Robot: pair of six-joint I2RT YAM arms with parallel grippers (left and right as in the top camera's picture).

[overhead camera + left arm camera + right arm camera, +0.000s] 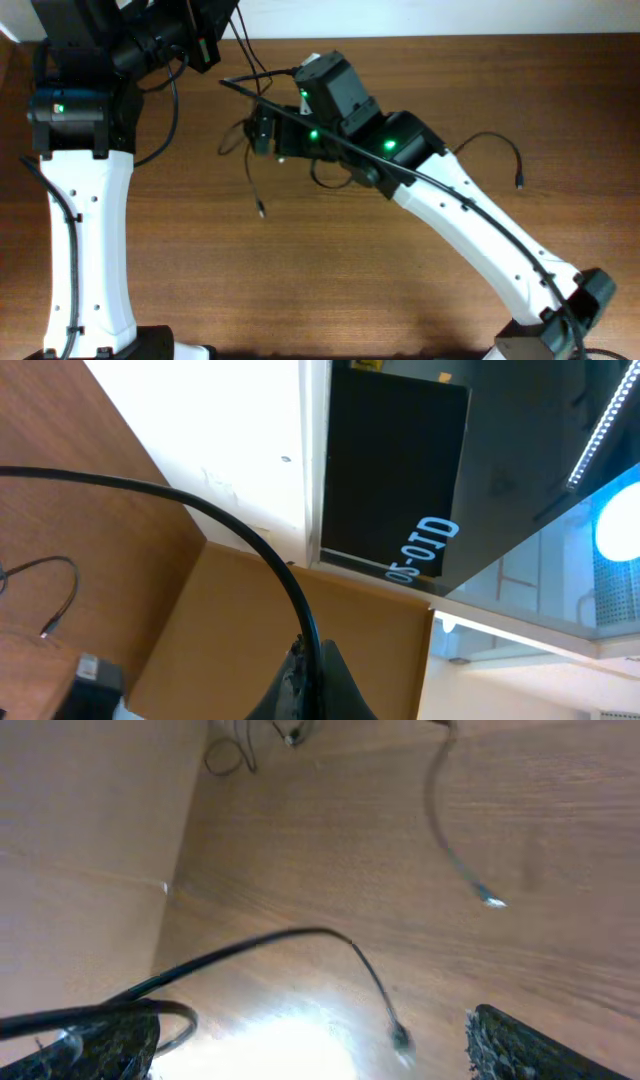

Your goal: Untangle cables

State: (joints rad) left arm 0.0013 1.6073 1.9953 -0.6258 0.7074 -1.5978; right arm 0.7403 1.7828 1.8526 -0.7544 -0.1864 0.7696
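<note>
Cables (252, 180) are spread over the middle and right of the wooden counter (350, 290) as separate strands, not as one knot. From overhead I see one thin strand dropping from beside the right arm's wrist to a small metal plug (262, 212) on the wood. A loop (322, 178) pokes out under the same arm. Well apart from these, a lone curved strand (500, 146) lies on the right side of the counter, with its plug toward the near edge.

My left gripper (312, 678) sits at the far edge of the counter, and its camera points roughly level and away. Its fingers look pressed together on an arcing strand (230, 525), which sweeps in from the left edge of the view and runs on past their tips to the bottom edge. Beyond it I see a tan panel (230, 620) and a black board with pale lettering (400, 470).

My right gripper (300, 1032) hovers above the wood with its fingers (105, 1042) spread wide. One curved strand (300, 934) starts beside the left finger and ends in a plug (401, 1040) lying between the fingers. I can't tell whether it touches that finger. Farther off, another strand (438, 815) runs to a bright plug tip (490, 901).
</note>
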